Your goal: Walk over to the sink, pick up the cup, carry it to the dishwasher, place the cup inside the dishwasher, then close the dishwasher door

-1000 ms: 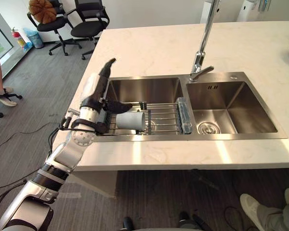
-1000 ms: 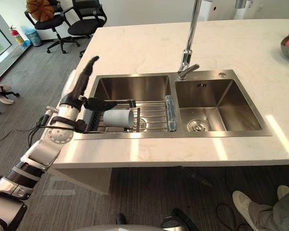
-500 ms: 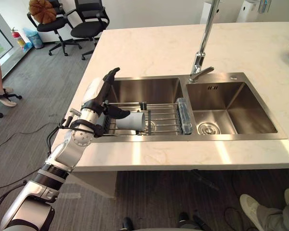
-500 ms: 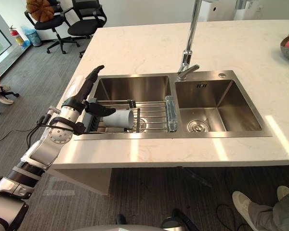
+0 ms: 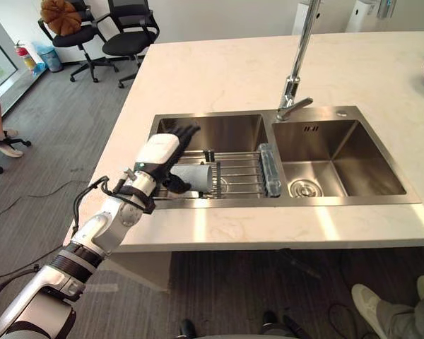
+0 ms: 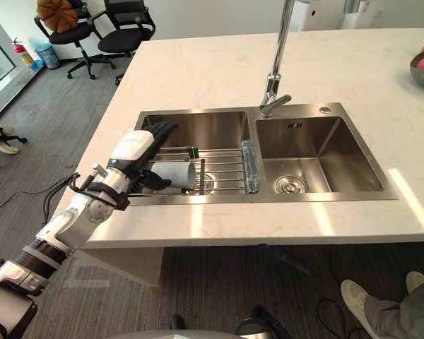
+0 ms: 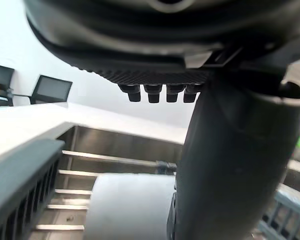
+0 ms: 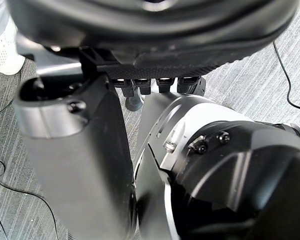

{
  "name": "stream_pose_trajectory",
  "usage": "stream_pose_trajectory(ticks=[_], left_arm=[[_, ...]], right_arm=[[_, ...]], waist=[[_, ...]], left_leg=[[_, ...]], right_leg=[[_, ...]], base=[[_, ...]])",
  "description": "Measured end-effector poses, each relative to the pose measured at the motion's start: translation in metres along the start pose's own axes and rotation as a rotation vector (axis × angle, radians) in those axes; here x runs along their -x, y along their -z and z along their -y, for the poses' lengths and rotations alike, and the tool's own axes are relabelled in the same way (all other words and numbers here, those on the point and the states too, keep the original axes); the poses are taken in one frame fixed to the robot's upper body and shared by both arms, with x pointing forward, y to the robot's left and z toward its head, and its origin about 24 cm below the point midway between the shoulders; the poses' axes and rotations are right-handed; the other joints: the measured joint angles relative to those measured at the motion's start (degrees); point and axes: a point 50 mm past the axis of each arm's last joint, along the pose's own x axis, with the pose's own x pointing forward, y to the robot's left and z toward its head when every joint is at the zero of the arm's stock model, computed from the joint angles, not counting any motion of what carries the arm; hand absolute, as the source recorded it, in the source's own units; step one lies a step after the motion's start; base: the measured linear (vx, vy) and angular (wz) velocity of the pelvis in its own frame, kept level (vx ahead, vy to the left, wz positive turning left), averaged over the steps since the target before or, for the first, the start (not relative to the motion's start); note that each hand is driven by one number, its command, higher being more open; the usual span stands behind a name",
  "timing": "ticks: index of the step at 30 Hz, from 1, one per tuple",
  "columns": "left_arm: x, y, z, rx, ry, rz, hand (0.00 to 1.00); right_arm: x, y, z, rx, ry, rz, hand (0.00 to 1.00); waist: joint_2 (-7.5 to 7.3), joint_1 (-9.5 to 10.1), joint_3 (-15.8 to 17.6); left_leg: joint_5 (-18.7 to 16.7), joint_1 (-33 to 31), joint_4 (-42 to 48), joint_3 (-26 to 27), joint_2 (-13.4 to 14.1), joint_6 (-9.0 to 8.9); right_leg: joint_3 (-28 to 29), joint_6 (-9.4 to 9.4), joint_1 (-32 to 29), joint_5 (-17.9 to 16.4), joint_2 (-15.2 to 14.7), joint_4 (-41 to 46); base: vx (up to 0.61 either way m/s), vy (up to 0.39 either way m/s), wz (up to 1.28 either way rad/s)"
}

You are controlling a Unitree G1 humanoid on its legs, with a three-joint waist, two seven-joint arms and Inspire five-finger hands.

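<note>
Cup (image 5: pixel 197 176) lies on the sink rack (image 5: pixel 242 174), left of centre; the left hand (image 5: pixel 160 154) has swung down over it, fingers straight, grasp not yet closed.

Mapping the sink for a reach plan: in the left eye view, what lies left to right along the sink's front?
In order: left hand → cup → clear piece at the rack's right end → drain of the right basin.

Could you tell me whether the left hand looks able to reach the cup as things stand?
Probably yes: the left hand hangs open right over the cup lying on the sink rack, with nothing between them.
</note>
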Motion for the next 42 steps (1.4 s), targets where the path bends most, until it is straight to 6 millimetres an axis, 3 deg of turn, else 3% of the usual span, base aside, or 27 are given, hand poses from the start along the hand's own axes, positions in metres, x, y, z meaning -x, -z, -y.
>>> stream_pose_trajectory(ticks=[9,25,39,40,42], left_arm=[[-0.007,0.002,-0.002,-0.047,0.073,-0.038,1.00],[-0.005,0.041,0.007,-0.028,0.276,-0.280,1.00],[-0.015,0.042,-0.007,-0.041,0.418,-0.309,1.00],[-0.016,0.042,-0.008,-0.050,0.425,-0.310,0.00],[-0.018,0.041,-0.009,-0.068,0.423,-0.310,0.00]], right_arm=[[-0.001,-0.002,-0.002,0.033,-0.001,0.002,1.00],[-0.002,-0.007,-0.010,0.070,0.001,0.011,1.00],[-0.001,-0.014,-0.011,0.091,0.017,0.025,1.00],[-0.001,-0.014,-0.011,0.092,0.017,0.026,1.00],[-0.001,-0.014,-0.011,0.092,0.017,0.027,1.00]], waist=[[0.04,-1.35,0.0],[0.55,-3.43,-0.1],[1.64,-3.57,0.2],[1.63,-3.58,0.2],[1.65,-3.60,0.3]], left_leg=[[-0.2,0.2,0.0,0.5,0.0,-0.03],[-0.9,1.2,0.0,2.1,1.1,-0.76],[-1.1,1.5,0.0,2.7,1.3,-1.02],[-1.1,1.5,0.0,2.7,1.3,-1.02],[-1.1,1.5,0.0,2.7,1.3,-1.03]], right_leg=[[0.4,0.01,-0.1,0.0,0.0,-0.1],[1.9,-0.36,-0.2,-0.2,1.0,-0.1],[2.4,-0.39,-0.2,-0.3,1.2,-0.1],[2.4,-0.39,-0.2,-0.3,1.2,-0.1],[2.4,-0.39,-0.2,-0.3,1.2,-0.1]], base=[[-0.01,-0.003,-0.03],[-0.03,-0.019,-0.05],[-0.02,-0.010,-0.02],[-0.03,-0.017,0.00],[-0.03,-0.017,0.00]])
